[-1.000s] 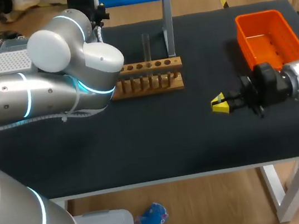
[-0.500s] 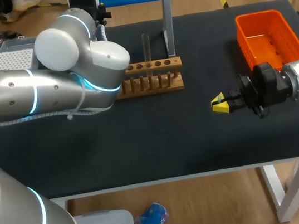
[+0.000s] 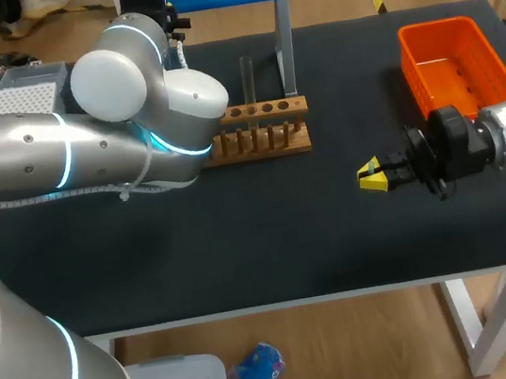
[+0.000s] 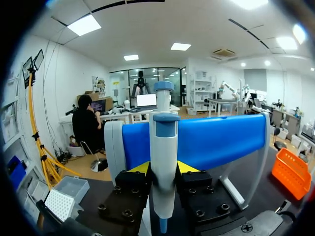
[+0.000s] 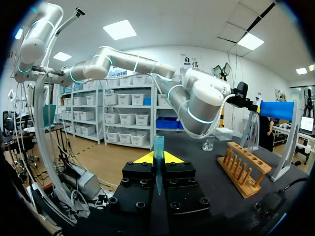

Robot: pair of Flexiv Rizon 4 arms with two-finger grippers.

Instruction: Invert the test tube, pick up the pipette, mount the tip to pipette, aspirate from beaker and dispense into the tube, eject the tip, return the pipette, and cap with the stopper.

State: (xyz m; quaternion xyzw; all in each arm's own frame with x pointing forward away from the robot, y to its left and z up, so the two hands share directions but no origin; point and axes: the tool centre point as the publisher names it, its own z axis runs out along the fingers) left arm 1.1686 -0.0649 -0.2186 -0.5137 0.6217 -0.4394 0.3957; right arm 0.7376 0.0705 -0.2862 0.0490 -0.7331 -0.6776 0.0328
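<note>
Pipette (image 4: 163,132) — upright in level left hand (image 4: 163,167)

Type of place: laboratory bench, worked by robots.
Glassware: wooden test tube rack (image 3: 259,131) with one test tube (image 3: 247,81) upright; beaker (image 5: 208,143) ahead of the jaws of the right gripper (image 5: 157,157).
Instruments: pipette (image 4: 164,147) clamped in the jaws of the left gripper (image 4: 164,168), blue stand (image 4: 216,142) just beyond them; tip box (image 3: 24,93).
Bench: black table (image 3: 271,244), orange bin (image 3: 455,64).
</note>
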